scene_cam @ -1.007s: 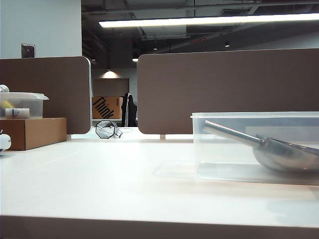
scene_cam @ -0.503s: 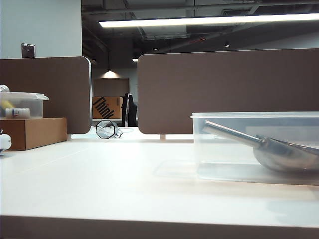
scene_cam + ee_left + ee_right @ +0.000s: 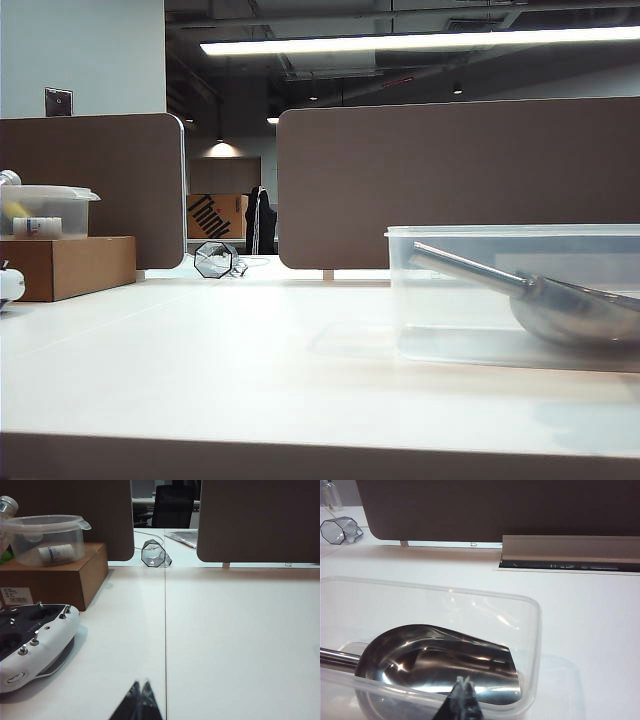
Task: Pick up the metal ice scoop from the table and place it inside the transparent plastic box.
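The metal ice scoop (image 3: 560, 305) lies inside the transparent plastic box (image 3: 450, 300) on the right of the white table (image 3: 220, 360), handle slanting up toward the left. In the right wrist view the scoop's shiny bowl (image 3: 445, 662) rests in the box (image 3: 532, 615). My right gripper (image 3: 464, 681) is shut and empty, its tips just in front of the box's near rim. My left gripper (image 3: 140, 684) is shut and empty, low over bare tabletop. Neither arm shows in the exterior view.
A cardboard box (image 3: 70, 265) carries a small lidded clear container (image 3: 45, 210) at the left. A white remote controller (image 3: 32, 645) lies near the left gripper. A glass faceted object (image 3: 215, 260) and brown partitions (image 3: 450, 180) stand at the table's back.
The exterior view has shifted a hair to the right; the scoop and box have not moved.
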Robot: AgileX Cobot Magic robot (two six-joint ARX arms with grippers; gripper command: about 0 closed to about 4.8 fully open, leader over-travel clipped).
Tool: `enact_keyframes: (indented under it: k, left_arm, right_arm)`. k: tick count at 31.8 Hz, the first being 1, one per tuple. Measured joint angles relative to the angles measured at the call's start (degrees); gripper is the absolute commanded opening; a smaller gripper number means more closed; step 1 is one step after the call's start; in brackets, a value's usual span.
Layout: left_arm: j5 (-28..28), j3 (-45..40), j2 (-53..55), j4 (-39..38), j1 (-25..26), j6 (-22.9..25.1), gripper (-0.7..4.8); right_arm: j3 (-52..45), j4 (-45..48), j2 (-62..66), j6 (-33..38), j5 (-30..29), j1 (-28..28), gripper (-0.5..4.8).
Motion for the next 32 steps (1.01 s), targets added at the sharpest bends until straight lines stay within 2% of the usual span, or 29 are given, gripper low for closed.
enact_keyframes:
  k: [7, 32]
  left_arm:
    - [0.0, 0.0, 0.0, 0.0, 4.7, -0.6, -0.04]
    - [0.0, 0.0, 0.0, -0.1, 4.7, -0.7, -0.04]
  right_arm:
    - [0.0, 0.0, 0.0, 0.0, 0.0, 0.0, -0.01]
    - [0.0, 0.0, 0.0, 0.0, 0.0, 0.0, -0.01]
